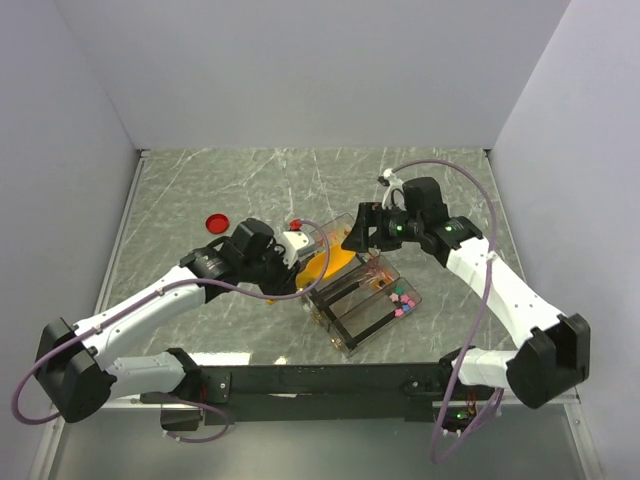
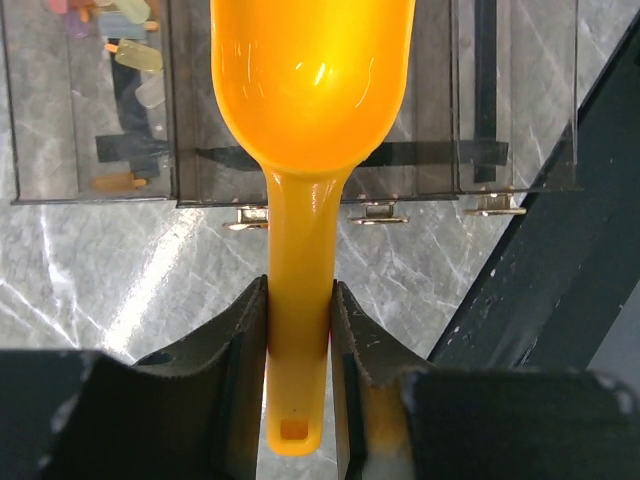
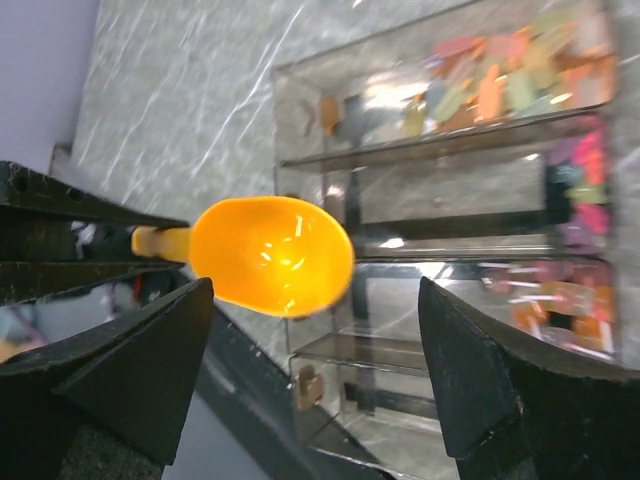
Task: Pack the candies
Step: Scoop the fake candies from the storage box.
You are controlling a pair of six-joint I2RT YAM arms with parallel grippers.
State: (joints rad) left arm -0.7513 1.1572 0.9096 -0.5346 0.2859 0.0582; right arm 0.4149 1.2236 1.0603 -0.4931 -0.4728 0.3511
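My left gripper (image 2: 298,330) is shut on the handle of a yellow-orange scoop (image 2: 310,70). The scoop's bowl (image 3: 270,255) is empty and hangs over a clear compartment box (image 1: 350,325). The candies (image 3: 500,80), tiny unwrapped sweets in many colours, some shaped like popsicles, lie in the box's compartments, with more candies (image 1: 403,300) at its right end and a few (image 2: 130,55) at the upper left of the left wrist view. My right gripper (image 3: 315,370) stands wide open above the box, close to the scoop's bowl, with nothing held between its fingers (image 3: 130,370).
A flat round red lid (image 1: 216,222) lies on the marble table left of the left gripper. The box's hinged edge (image 2: 375,212) faces the left wrist. A black bar (image 1: 330,382) runs along the near table edge. Grey walls close in on both sides.
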